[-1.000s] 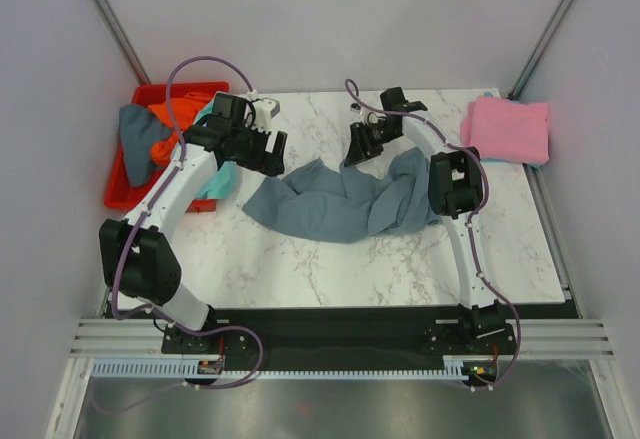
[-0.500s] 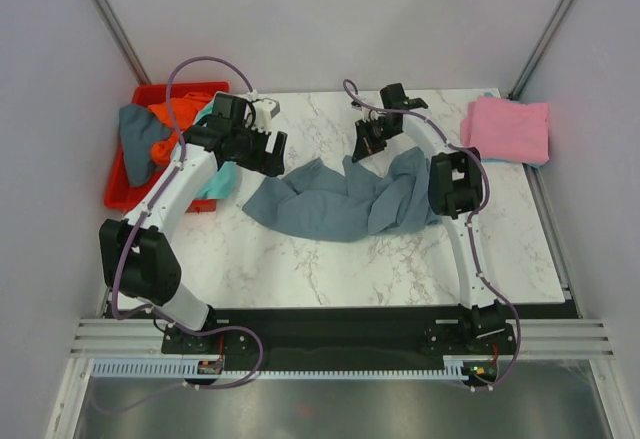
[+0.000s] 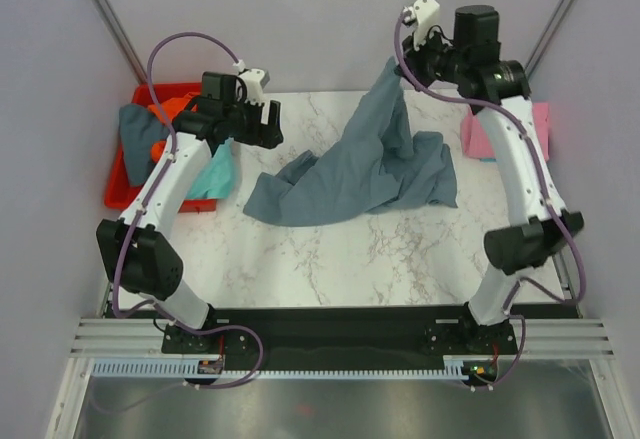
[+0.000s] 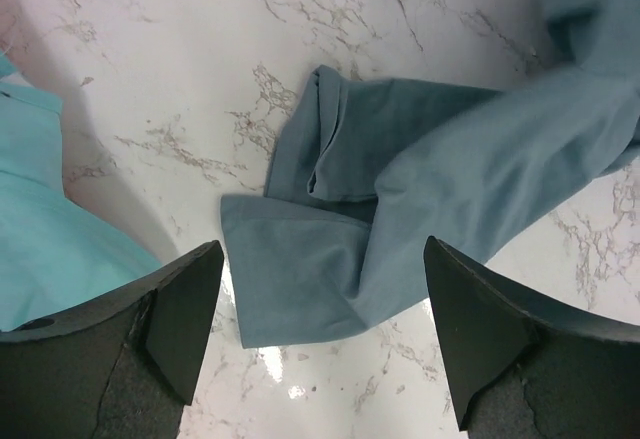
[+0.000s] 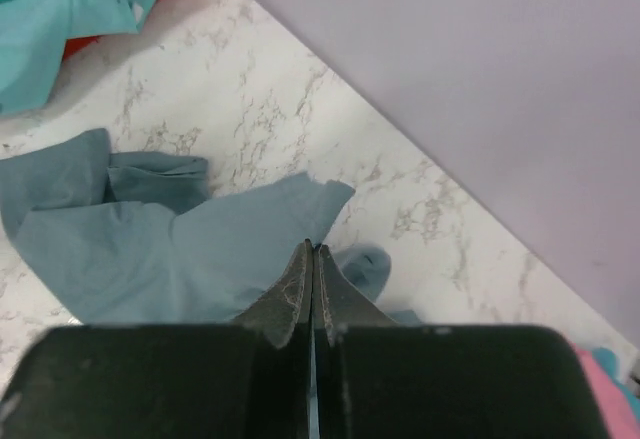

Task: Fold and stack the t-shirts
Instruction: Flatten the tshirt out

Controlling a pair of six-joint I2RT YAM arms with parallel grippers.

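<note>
The large slate blue-grey t-shirt (image 3: 350,174) lies crumpled across the middle of the table, one part pulled up into a peak. My right gripper (image 3: 402,65) is high above the back of the table, shut on that peak; in the right wrist view the fingertips (image 5: 312,249) pinch cloth and the rest of the shirt (image 5: 140,249) hangs below. My left gripper (image 3: 266,135) hovers open above the shirt's left end (image 4: 330,259), touching nothing. A pink t-shirt (image 3: 541,124) lies folded at the back right. A teal t-shirt (image 3: 215,171) hangs over the bin's edge, next to an orange one (image 3: 158,146).
The red plastic bin (image 3: 120,195) stands at the back left and also holds a dark blue-grey cloth (image 3: 135,131). Teal cloth (image 4: 45,234) lies just left of my left gripper. Grey walls close in the back and both sides.
My right gripper has shut on the blue-grey shirt and risen high toward the back, lifting it into a peak. The left arm has risen a little toward the back, still open.
</note>
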